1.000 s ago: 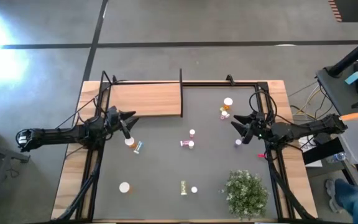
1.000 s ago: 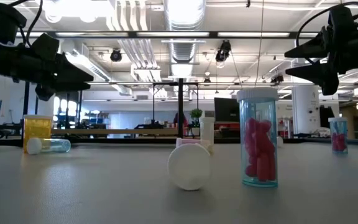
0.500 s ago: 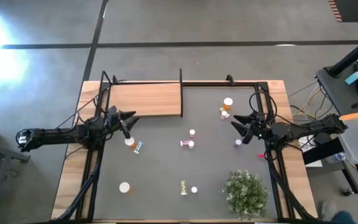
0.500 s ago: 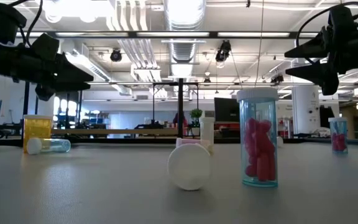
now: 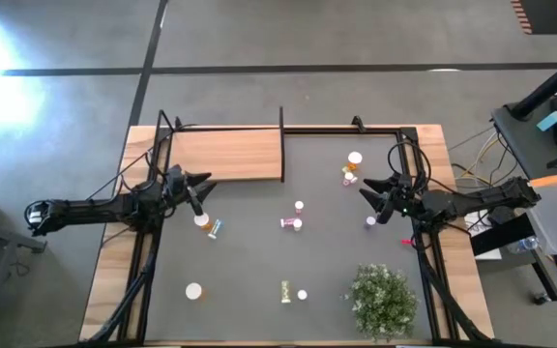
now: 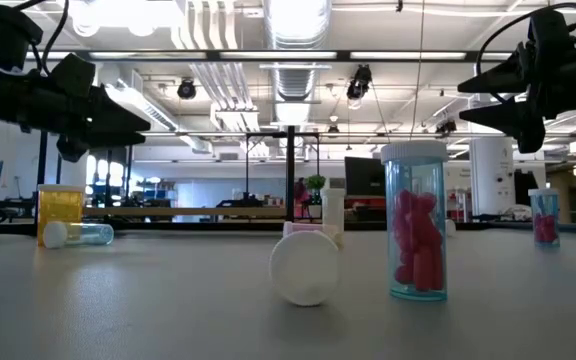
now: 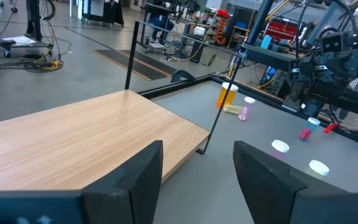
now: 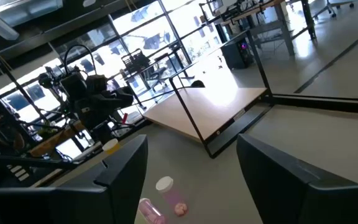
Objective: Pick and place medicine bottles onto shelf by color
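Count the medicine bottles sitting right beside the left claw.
2: an upright orange bottle on the mat, just next to the left claw, and a blue bottle lying on its side beside it. None looks hidden.

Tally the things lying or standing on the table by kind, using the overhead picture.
Medicine bottles: at least 11 that can be told apart; the small cluster beside the large orange one may hide more
Wooden shelf: 1
Green plant: 1
Total: at least 13
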`<state>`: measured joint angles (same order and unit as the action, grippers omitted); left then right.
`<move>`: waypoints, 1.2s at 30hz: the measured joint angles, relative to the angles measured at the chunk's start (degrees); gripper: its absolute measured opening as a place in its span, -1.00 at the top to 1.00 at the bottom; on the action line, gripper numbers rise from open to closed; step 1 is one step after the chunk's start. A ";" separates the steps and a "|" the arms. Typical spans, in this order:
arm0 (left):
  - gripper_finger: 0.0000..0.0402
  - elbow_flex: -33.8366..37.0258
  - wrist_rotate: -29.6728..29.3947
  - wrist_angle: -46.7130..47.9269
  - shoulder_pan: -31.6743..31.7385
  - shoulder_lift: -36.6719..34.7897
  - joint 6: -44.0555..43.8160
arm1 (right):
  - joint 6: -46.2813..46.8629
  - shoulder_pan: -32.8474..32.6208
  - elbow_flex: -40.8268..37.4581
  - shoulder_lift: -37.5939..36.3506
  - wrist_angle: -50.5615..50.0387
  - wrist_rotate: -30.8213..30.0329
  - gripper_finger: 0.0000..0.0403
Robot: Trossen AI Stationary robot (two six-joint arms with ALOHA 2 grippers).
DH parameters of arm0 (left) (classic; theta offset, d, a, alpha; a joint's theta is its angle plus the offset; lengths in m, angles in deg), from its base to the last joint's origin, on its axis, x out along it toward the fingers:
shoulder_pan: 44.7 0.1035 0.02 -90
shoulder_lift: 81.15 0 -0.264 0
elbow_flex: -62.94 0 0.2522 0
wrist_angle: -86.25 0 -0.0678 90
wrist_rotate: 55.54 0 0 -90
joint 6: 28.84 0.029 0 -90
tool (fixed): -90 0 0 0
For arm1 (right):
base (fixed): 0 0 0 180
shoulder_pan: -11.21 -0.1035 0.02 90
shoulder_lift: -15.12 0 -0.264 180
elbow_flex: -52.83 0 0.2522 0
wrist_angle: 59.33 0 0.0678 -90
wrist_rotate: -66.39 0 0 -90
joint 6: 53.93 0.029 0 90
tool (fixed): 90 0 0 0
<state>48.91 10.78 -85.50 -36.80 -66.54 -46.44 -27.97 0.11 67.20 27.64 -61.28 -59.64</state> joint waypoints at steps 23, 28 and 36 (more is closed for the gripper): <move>0.10 0.00 0.02 -0.01 0.01 -0.01 0.00 | 0.00 0.00 0.00 0.02 0.00 0.00 -0.18; 0.10 -0.01 -0.01 -0.01 0.01 0.01 0.01 | 0.00 -0.01 0.00 0.01 0.00 0.00 -0.18; 0.10 0.00 -0.01 0.02 -0.02 0.01 -0.01 | 0.00 -0.02 0.00 0.00 0.00 0.00 -0.18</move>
<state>48.91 10.78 -85.49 -36.82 -66.54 -46.45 -27.97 0.09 67.20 27.64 -61.28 -59.64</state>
